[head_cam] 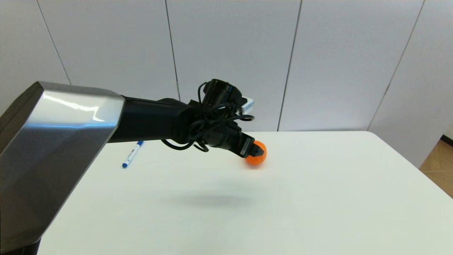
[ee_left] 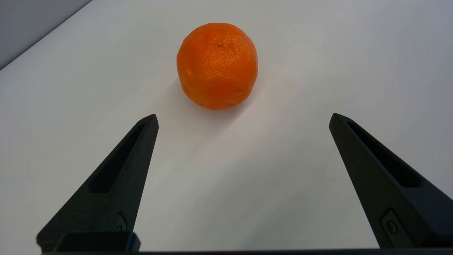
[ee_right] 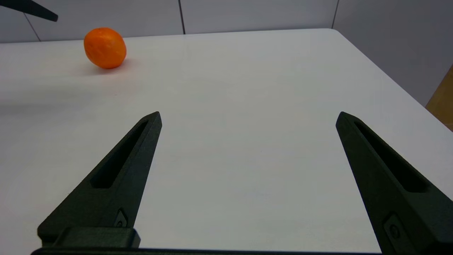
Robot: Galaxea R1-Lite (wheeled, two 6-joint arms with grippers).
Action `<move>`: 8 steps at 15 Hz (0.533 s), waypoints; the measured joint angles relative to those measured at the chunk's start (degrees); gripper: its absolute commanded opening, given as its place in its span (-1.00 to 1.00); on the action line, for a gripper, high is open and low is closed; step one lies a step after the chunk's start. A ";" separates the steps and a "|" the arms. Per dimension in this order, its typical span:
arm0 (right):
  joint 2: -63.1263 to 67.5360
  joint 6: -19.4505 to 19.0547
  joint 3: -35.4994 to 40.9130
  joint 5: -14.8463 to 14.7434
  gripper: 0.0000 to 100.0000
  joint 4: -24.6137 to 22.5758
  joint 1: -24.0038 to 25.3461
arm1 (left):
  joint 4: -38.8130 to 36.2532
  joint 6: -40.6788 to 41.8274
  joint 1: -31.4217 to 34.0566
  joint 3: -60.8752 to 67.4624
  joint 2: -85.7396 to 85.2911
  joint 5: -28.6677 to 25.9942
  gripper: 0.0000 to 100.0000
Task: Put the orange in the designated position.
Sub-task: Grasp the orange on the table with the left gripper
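The small dimpled bright-orange fruit [ee_left: 217, 66] rests on the plain white table [head_cam: 318, 198], just beyond the wide-spread, empty left gripper [ee_left: 243, 118]. The right gripper [ee_right: 248, 117] is likewise spread and empty. Grey panelled walls [head_cam: 230, 53] stand behind.

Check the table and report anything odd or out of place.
Nothing stands out. The orange sits whole on the bare table, the left claw open just short of it, and a capped marker pen lies beside the arm.

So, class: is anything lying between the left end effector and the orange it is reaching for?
Nothing visible. The left end effector is open, and only bare white table shows between its fingers and the orange. The marker pen lies well off to the robot's left.
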 measured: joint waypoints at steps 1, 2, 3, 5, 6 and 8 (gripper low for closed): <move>0.00 0.02 0.00 -0.01 1.00 0.01 0.00 | 0.41 -0.04 0.00 -1.00 0.77 0.00 1.00; 0.00 0.00 0.00 0.00 1.00 0.00 0.00 | 1.40 -0.06 0.00 -2.84 1.77 0.02 1.00; 0.00 0.00 0.00 -0.01 1.00 0.00 0.00 | 3.06 -0.09 0.00 -5.44 2.93 0.02 1.00; 0.00 0.00 0.00 0.00 1.00 -0.05 0.00 | 6.45 0.10 0.00 -10.73 5.71 0.05 1.00; 0.00 -0.02 0.00 -0.01 1.00 -0.02 0.00 | 7.44 0.35 0.00 -12.32 7.19 0.09 1.00; 0.00 0.00 0.00 0.00 1.00 -0.05 0.00 | 7.61 0.52 0.04 -13.75 9.96 0.11 1.00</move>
